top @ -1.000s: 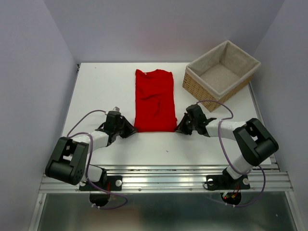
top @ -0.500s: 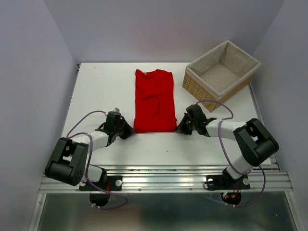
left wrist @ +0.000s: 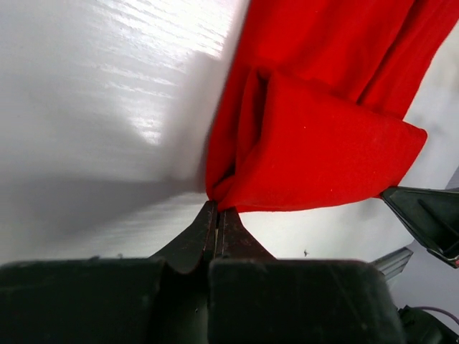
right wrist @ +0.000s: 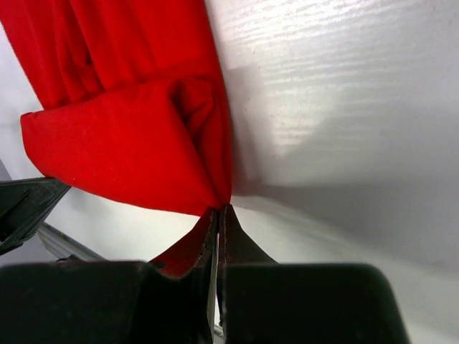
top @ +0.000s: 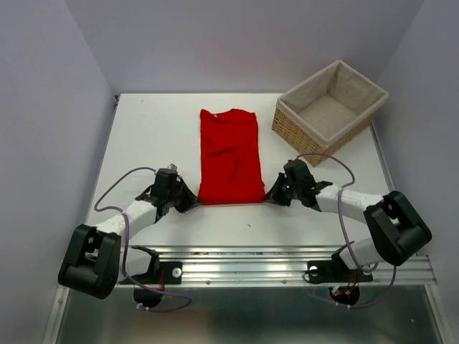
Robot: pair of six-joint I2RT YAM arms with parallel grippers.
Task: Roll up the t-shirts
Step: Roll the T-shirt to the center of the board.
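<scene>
Bright, even light from overhead fills the top view; the white counter (top: pixel 158 136) shows only faint, soft shadows and the picture is sharp. In both wrist views the counter carries streaky white glare, with a grey shadow beside the red shirt (left wrist: pixel 323 143). There the cloth folds look crisp, while the dark jaws at the bottom edge are blurred.

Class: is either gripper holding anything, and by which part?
Both hold the red t-shirt: the left gripper pinches its near left corner, the right gripper its near right corner, jaws shut on the folded cloth.
</scene>
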